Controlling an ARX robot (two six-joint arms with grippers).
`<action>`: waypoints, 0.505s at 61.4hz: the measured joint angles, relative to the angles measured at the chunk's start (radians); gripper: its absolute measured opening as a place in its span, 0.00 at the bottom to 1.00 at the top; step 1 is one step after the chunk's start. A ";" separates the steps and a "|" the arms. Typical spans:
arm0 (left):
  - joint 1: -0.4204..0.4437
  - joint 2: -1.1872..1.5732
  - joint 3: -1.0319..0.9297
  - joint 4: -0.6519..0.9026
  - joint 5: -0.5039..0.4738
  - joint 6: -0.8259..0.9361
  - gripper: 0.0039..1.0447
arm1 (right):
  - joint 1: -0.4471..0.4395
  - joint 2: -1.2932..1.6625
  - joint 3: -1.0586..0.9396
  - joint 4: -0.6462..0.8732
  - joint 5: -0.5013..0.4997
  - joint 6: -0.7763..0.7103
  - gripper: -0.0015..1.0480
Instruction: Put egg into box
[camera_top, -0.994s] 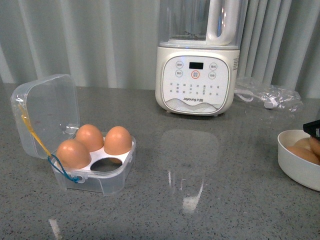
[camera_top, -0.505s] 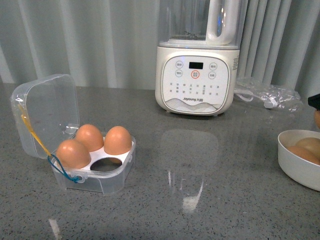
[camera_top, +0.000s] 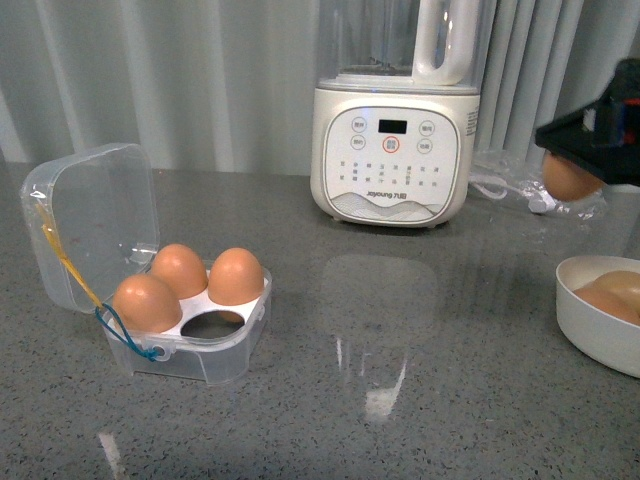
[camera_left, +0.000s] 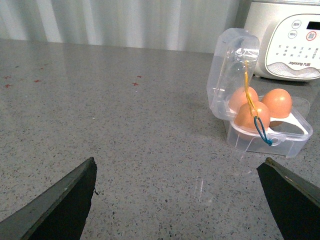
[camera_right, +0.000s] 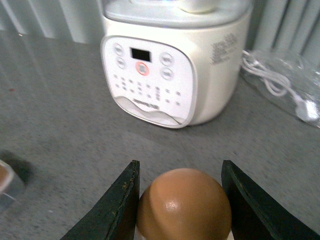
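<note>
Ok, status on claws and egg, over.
Right claw shut on smooth orange-brown egg, airborne. Left claw open, empty. Clear plastic four-egg box open, one pocket free. White blender behind route.

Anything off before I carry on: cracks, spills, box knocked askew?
Nothing stands out. The egg looks whole between the right fingers; the box sits flat, lid open, three eggs seated, one hole free. No spill shows.

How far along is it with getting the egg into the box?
Done: three eggs sit in the open box. In hand: the right gripper holds the egg aloft near the bowl. Remaining: carry it over and lower it into the empty hole.
</note>
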 joint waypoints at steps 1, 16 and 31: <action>0.000 0.000 0.000 0.000 0.000 0.000 0.94 | 0.011 0.005 0.005 0.006 -0.008 0.004 0.40; 0.000 0.000 0.000 0.000 0.000 0.000 0.94 | 0.161 0.097 0.071 0.076 -0.138 0.066 0.40; 0.000 0.000 0.000 0.000 0.000 0.000 0.94 | 0.286 0.192 0.134 0.065 -0.215 0.056 0.40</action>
